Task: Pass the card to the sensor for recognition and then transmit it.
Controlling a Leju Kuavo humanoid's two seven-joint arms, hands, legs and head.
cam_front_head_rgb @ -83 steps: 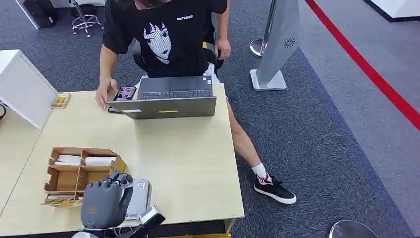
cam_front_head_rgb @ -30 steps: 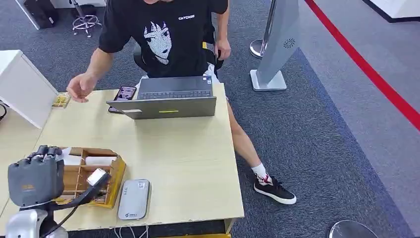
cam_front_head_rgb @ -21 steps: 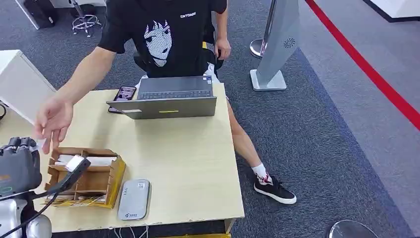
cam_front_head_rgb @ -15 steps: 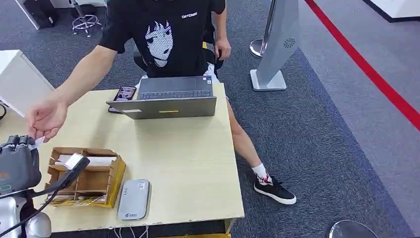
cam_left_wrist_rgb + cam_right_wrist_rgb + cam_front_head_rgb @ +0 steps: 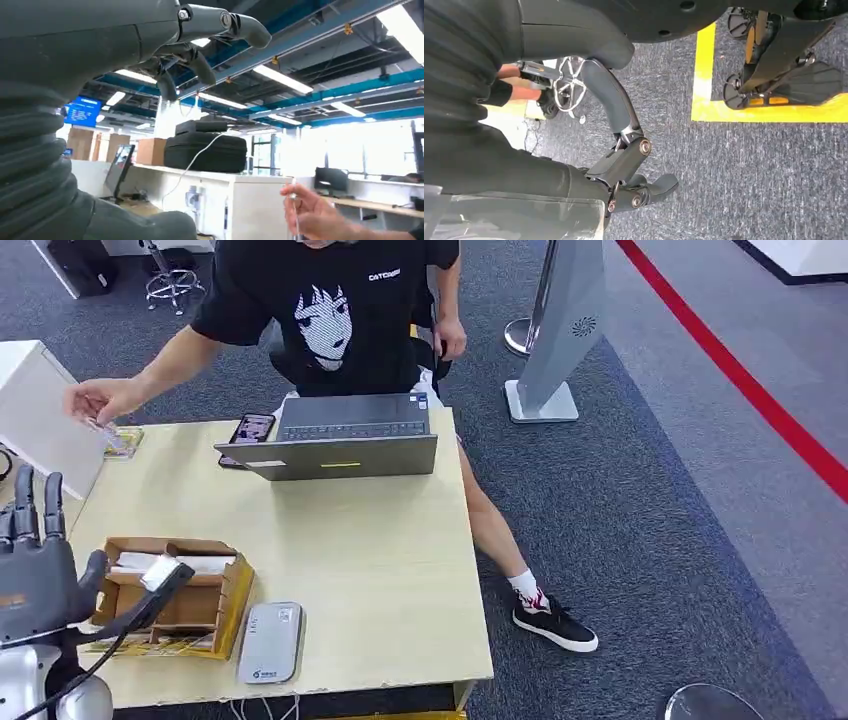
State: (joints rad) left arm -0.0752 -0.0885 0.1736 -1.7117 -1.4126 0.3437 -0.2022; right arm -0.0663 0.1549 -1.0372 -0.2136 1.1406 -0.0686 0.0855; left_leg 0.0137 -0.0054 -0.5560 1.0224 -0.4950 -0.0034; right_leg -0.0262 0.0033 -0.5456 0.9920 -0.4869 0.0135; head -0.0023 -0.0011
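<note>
My left hand (image 5: pixel 35 575) is raised at the table's left edge with its fingers spread upward and nothing in them; in the left wrist view its fingers (image 5: pixel 200 60) are apart. A person's hand (image 5: pixel 100 400) at the far left of the table pinches the thin white card (image 5: pixel 295 212), seen edge-on. The grey card sensor (image 5: pixel 270 642) lies flat near the front edge, to the right of my left hand. My right hand (image 5: pixel 624 150) hangs over the carpet floor, fingers loosely apart and holding nothing.
A cardboard organizer (image 5: pixel 200 605) with white cards stands between my left hand and the sensor. An open laptop (image 5: pixel 340 455) and a phone (image 5: pixel 250 428) lie at the far edge before the person. A white box (image 5: pixel 40 415) and a card stack (image 5: pixel 122 443) sit far left.
The person's hand took the card from my left hand and drew back to the table's far left. My left hand's fingers have spread open and it holds nothing.
</note>
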